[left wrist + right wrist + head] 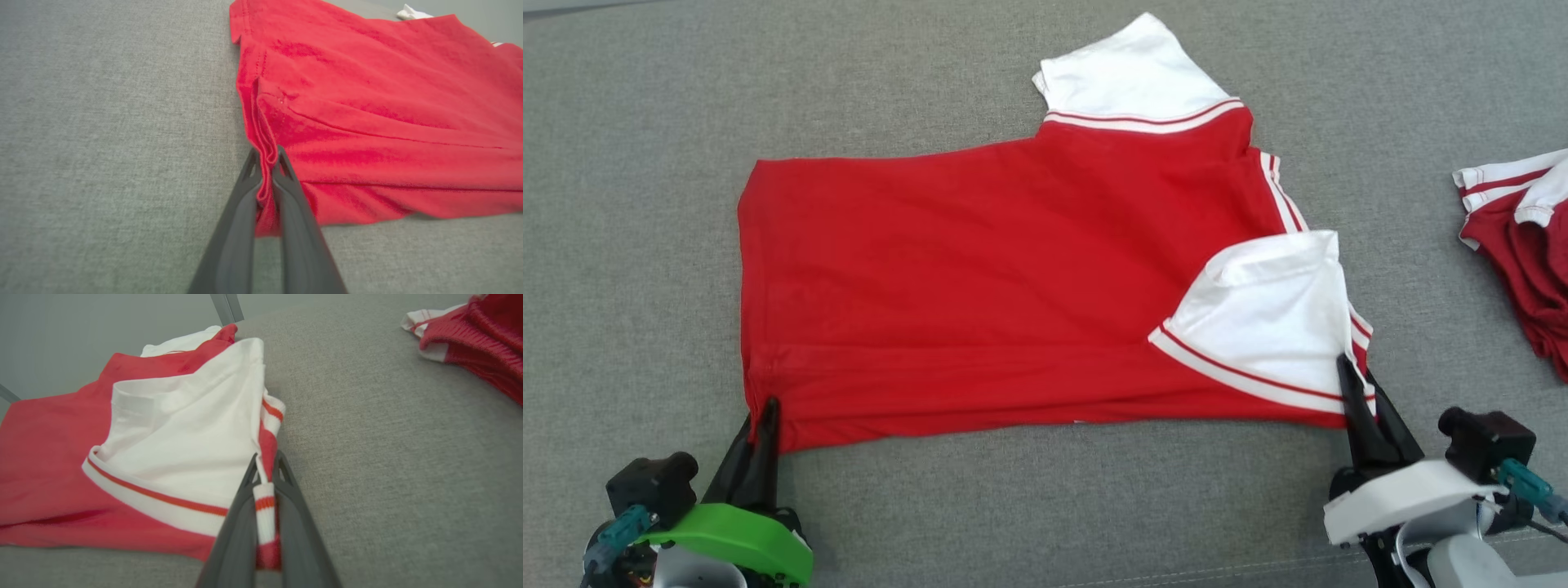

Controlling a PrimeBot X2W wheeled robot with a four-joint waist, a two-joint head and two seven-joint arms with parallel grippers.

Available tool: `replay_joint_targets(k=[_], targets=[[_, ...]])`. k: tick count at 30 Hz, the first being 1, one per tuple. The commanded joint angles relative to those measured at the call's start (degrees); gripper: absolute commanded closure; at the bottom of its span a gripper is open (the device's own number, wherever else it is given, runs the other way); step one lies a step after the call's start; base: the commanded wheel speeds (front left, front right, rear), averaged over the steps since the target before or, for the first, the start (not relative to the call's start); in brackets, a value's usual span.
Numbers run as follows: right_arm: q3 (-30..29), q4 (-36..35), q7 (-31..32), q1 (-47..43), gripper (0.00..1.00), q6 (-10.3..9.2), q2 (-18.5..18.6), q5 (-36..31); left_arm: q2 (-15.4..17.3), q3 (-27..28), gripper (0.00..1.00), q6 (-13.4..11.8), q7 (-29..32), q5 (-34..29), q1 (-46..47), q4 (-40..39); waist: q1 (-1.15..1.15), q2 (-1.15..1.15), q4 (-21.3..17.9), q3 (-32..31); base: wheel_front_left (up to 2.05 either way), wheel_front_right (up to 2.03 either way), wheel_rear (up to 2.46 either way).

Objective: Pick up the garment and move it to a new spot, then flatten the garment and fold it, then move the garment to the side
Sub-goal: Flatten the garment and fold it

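- You'll find the garment point(980, 278) flat on the grey fabric surface point(637, 204), its long axis running left to right in the head view, with the hem at the robot's left.
- The far sleeve point(1131, 69) points away, and the near sleeve point(1266, 318) is folded over the red body.
- The left gripper point(769, 404) is pinched on the near hem corner.
- The right gripper point(1343, 363) is pinched on the striped edge of the garment.

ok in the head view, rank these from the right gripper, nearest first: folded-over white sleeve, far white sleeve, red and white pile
From the right gripper:
1. Folded-over white sleeve, right at its fingers, near right corner of the garment.
2. Red and white pile, off to the right.
3. Far white sleeve, at the garment's far edge.
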State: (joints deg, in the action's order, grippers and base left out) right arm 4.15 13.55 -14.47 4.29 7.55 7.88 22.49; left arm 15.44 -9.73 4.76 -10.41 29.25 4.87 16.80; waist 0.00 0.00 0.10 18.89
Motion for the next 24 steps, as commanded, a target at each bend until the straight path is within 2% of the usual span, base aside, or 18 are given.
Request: replay_joint_targets(k=[1, 8, 9, 10, 12, 18, 24], targets=[[-0.7, -1.1, 0.5, -1.9, 1.00, -0.12, 0.0, -0.5, 0.8, 0.5, 1.00, -0.7, 0.8, 0.8, -1.5, -1.4, 0.00, 0.00, -0.3, -0.6, 0.00, 0.00, 0.00], [-2.7, -6.8, 4.0, -8.7, 1.00, -0.12, -2.0, -1.0, 2.4, 1.0, 1.00, -3.6, 6.0, 1.7, -7.8, -10.9, 0.00, 0.00, -0.2, -1.2, 0.00, 0.00, 0.00], [-2.8, -6.9, 4.2, -8.8, 0.82, -0.12, -2.2, -1.3, 2.3, 0.9, 0.95, -3.8, 6.3, 1.5, -8.2, -11.6, 0.00, 0.00, -0.2, -1.2, 0.00, 0.00, 0.00], [-3.0, -7.1, 4.2, -8.7, 0.00, -0.12, -2.4, -1.7, 2.2, 0.7, 0.00, -4.1, 6.6, 1.4, -8.5, -12.2, 0.00, 0.00, -0.2, -1.3, 0.00, 0.00, 0.00], [-3.5, -7.5, 3.7, -8.1, 0.00, -0.11, -2.5, -2.7, 1.5, 0.8, 0.00, -4.7, 6.0, 1.4, -8.9, -13.2, 0.00, 0.00, -0.3, -1.6, 0.00, 0.00, 0.00], [-6.5, -11.2, 1.3, -5.2, 0.00, -0.09, -2.1, -6.1, 0.3, 2.2, 0.00, -6.8, -1.3, -1.2, -7.4, -15.8, 0.00, 0.00, -0.6, -2.7, 0.00, 0.00, 0.00], [-7.7, -16.2, 1.0, -2.2, 0.00, -0.09, -0.9, -8.6, -0.6, 2.9, 0.00, -7.3, -4.4, -5.6, -4.1, -19.0, 0.00, 0.00, -0.2, -4.3, 0.00, 0.00, 0.00]])
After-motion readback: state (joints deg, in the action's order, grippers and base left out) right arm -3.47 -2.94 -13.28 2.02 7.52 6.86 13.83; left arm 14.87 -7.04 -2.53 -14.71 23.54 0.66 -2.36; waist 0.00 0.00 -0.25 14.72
